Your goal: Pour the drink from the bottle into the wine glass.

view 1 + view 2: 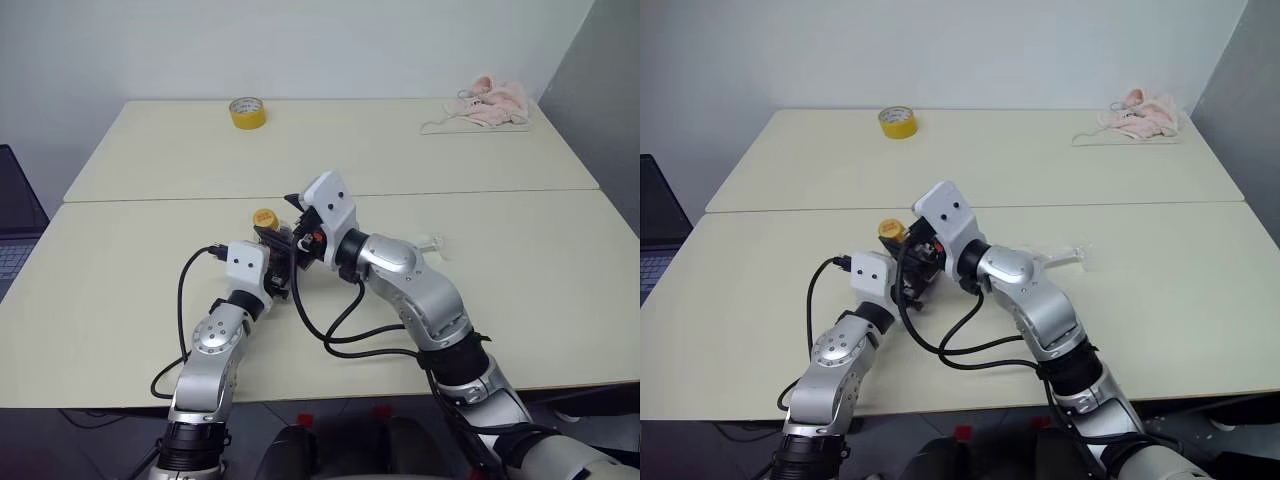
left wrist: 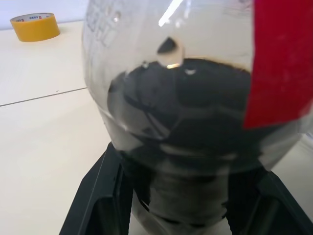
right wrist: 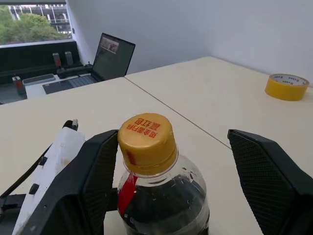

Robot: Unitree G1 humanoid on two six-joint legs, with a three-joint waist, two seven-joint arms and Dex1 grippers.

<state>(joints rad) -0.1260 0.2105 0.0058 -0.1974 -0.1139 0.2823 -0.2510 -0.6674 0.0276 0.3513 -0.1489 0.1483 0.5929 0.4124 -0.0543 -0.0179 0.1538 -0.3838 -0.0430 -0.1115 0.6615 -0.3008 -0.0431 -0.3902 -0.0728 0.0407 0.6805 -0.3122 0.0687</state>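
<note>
The bottle (image 3: 156, 196) stands upright on the table, its round body about half full of the dark drink (image 2: 195, 122), with a red label (image 2: 279, 58) and a yellow cap (image 1: 264, 218). My left gripper (image 1: 282, 266) is shut on the bottle's body, a black finger (image 2: 98, 196) on each side. My right gripper (image 3: 171, 142) is open around the cap, one finger (image 3: 93, 181) close beside it and the other well apart. The wine glass (image 1: 1065, 253) is a faint clear shape beyond my right forearm, partly hidden; I cannot tell how it stands.
A yellow tape roll (image 1: 247, 112) lies at the far side of the back table, and a pink cloth (image 1: 490, 102) at its far right. A laptop (image 3: 112, 56) sits off the table's left. A seam (image 1: 150, 198) runs between the two tables.
</note>
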